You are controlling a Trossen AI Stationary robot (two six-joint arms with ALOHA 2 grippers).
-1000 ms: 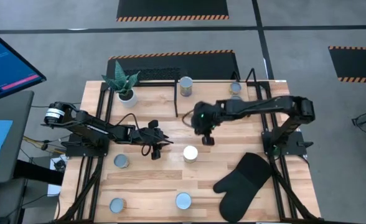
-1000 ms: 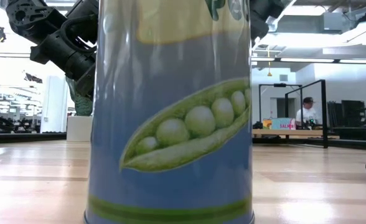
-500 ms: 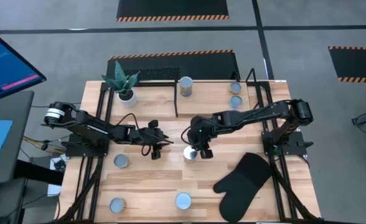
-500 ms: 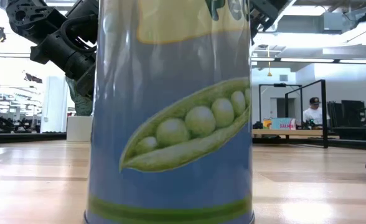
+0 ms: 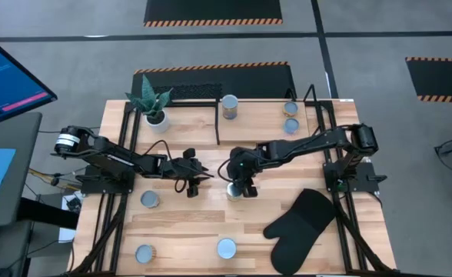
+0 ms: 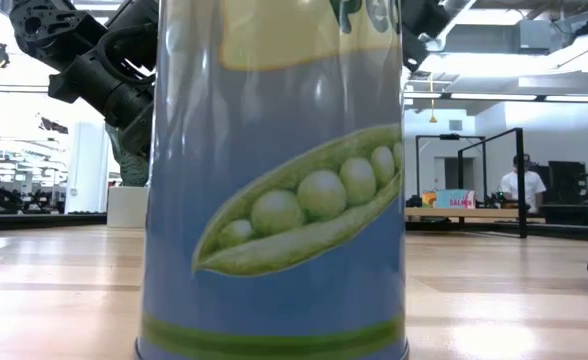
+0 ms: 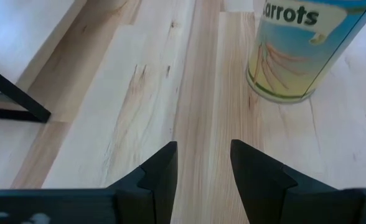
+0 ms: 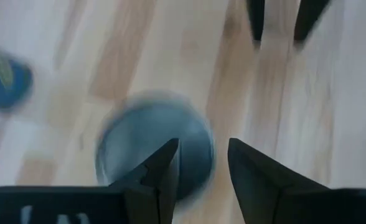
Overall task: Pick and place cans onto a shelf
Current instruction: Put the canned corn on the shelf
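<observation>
Can [image 5: 234, 190]: mid-tabletop [image 5: 203, 223], upright, well short of shelf [image 5: 211, 96]. Right pincer [image 5: 240, 187] directly above it, fingers apart for grasping. Left pincer [image 5: 193, 185] beside can, apart, idle.

Potted plant [image 5: 152, 104] at table's [image 5: 195, 219] far-left corner, black oven mitt [image 5: 299, 225] near-right, 1 blue monitor [image 5: 7, 73] beyond.

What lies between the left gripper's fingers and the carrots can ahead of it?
Only bare wood table. The left wrist view shows nothing between the left gripper and the carrots can.
</observation>
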